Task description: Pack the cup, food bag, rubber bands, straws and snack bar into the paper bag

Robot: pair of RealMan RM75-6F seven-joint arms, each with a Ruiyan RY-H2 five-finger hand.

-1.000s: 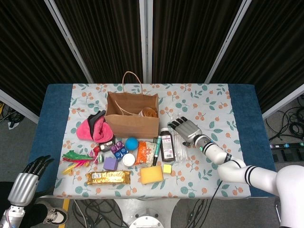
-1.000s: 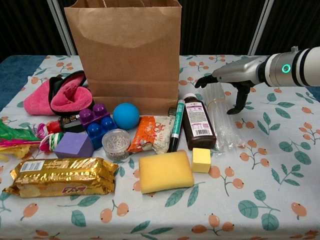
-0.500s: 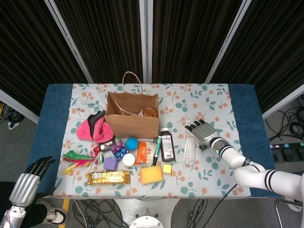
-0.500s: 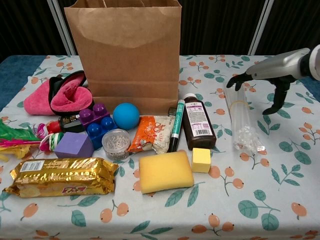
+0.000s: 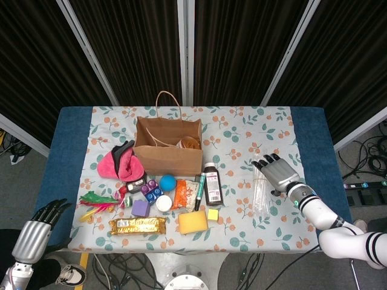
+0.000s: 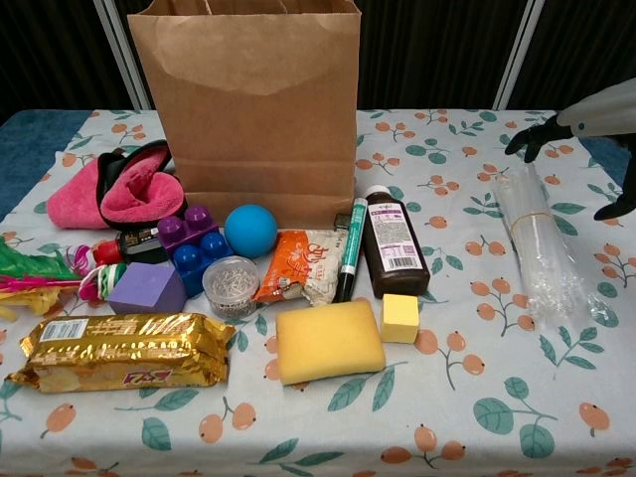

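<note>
The right hand (image 5: 277, 174) hovers over the right side of the table (image 5: 308, 130), fingers spread and clamped on nothing. The straws (image 5: 260, 190), a clear bundle with a band round it, lie flat just under and beside those fingers; whether the hand touches the bundle cannot be told. The bundle sits well apart from the other things, probably so that the hand can get its fingers around it without knocking the brown bottle (image 5: 212, 184) or the marker (image 5: 199, 192).

The paper bag (image 5: 167, 145) stands upright toward the far edge, mouth open. The head view looks down into it and shows something tan already inside, perhaps the cup, though that is too unclear to say; the chest view shows only the bag's plain front. The chest view, in turn, shows the band on the straws and their lie, and only the right hand's fingers, thumb and part of its silver back at its right border.

The snack bar (image 5: 138, 225), in gold wrap, lies near the front-left corner, and the orange food bag (image 5: 185, 193) lies mid-table in front of the paper bag. The rubber bands cannot be picked out.

The left hand (image 5: 33, 232) hangs off the table's front-left corner, fingers straight and slightly apart, holding nothing; only the head view shows it.
</note>
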